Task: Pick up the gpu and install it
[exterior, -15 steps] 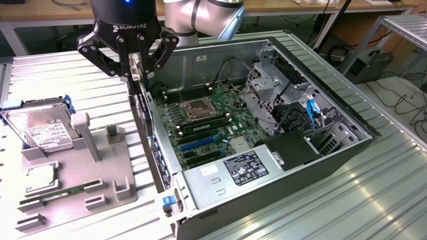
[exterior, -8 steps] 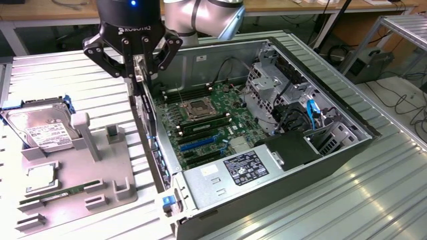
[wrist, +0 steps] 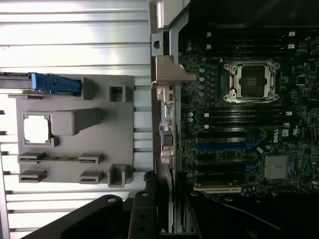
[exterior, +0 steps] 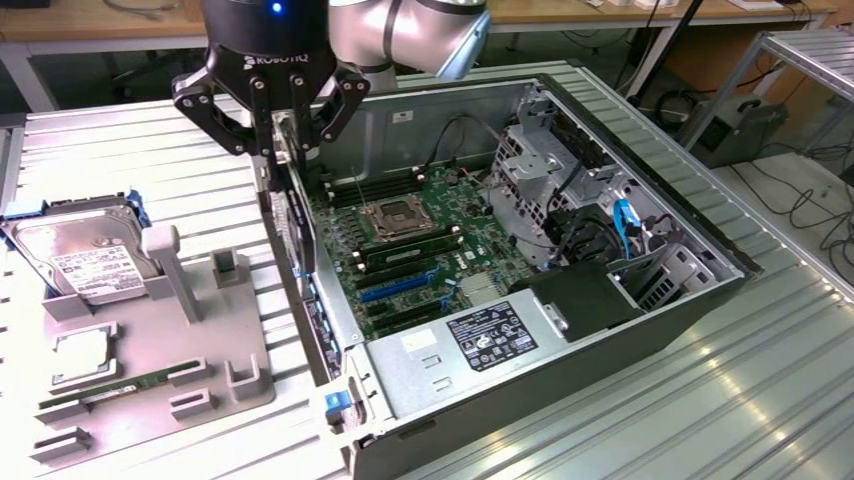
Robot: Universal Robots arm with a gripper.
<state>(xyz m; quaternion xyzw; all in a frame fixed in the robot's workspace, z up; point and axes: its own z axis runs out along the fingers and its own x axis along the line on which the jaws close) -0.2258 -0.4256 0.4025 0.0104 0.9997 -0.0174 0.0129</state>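
Tool [exterior: 276,140] pinching the gpu [exterior: 296,225] by its upper edge, card hanging edge-on. Held above the open computer case [exterior: 667,300], along the case wall nearest the grey holder tray [exterior: 200,350], over the motherboard [exterior: 414,250] edge. Silver end bracket [wrist: 167,74] lined up with that wall in the wrist view. Hard drive [exterior: 80,255] upright in the tray, well apart from the case.
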